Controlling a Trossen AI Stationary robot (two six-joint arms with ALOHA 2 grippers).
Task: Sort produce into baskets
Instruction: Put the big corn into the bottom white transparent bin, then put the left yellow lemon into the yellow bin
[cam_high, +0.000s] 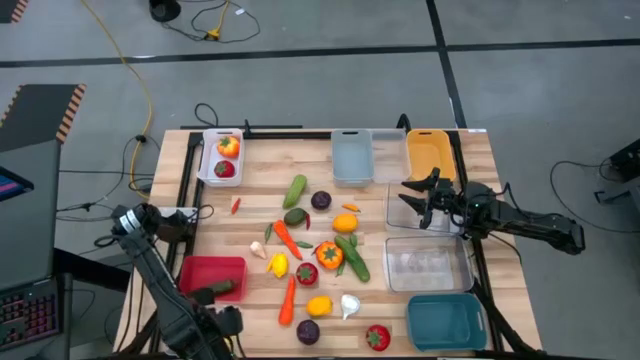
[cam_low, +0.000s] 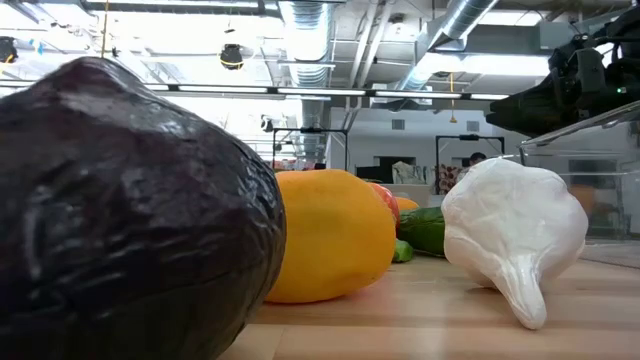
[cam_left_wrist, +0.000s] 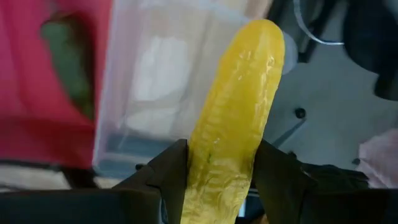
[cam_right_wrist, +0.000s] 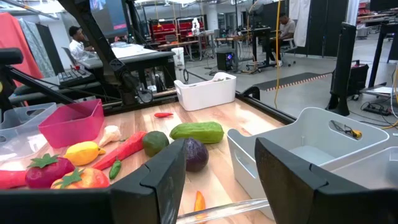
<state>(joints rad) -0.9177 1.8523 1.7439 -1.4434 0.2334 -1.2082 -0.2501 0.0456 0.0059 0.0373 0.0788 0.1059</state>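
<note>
Corn (cam_left_wrist: 233, 118) sits clamped between the left gripper's (cam_left_wrist: 214, 171) two fingers, cob sticking out past the tips, near the table's front-left corner just beside the red bin (cam_high: 212, 274), which already has a green piece in it. A clear bin shows behind the cob in the wrist view. Right gripper (cam_high: 418, 196) hovers over the clear bin (cam_high: 418, 207) on the right side, fingers apart with nothing between them. Rest of the produce lies loose mid-table: green cucumber (cam_high: 295, 190), purple round (cam_high: 320, 200), carrot (cam_high: 287, 238), lemon (cam_high: 278, 265), tomato (cam_high: 306, 274), orange pepper (cam_high: 329, 255), garlic (cam_high: 349, 305), another tomato (cam_high: 377, 338) near the front edge. White bin (cam_high: 207, 165) at back left holds two red-orange pieces. Grey bin (cam_high: 351, 160) and orange-yellow bin (cam_high: 431, 152) stand along the back, a second clear bin (cam_high: 428, 263) and teal bin (cam_high: 446, 322) down the right side.
</note>
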